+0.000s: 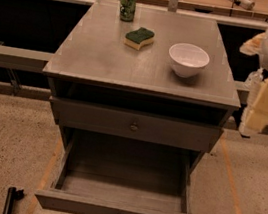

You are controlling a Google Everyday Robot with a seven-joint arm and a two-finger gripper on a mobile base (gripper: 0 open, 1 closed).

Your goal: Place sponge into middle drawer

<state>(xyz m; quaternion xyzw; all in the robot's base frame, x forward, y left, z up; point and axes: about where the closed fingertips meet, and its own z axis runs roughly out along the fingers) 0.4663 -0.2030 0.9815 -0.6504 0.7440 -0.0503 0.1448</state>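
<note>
The sponge [139, 37], green on a yellow base, lies on the grey cabinet top [101, 58] toward the back, left of the white bowl. The middle drawer [117, 211] is pulled open below the shut knobbed drawer front [134, 126], and nothing shows inside it. My gripper [261, 106] hangs at the right edge of the view, beside the cabinet's right side, well above the cabinet top. It is well to the right of the sponge and touches nothing.
A white bowl [188, 60] stands right of the sponge. A green can [127, 4] stands at the back of the top. An open slot lies under the cabinet top. A dark rod [9, 201] lies on the speckled floor at the front left.
</note>
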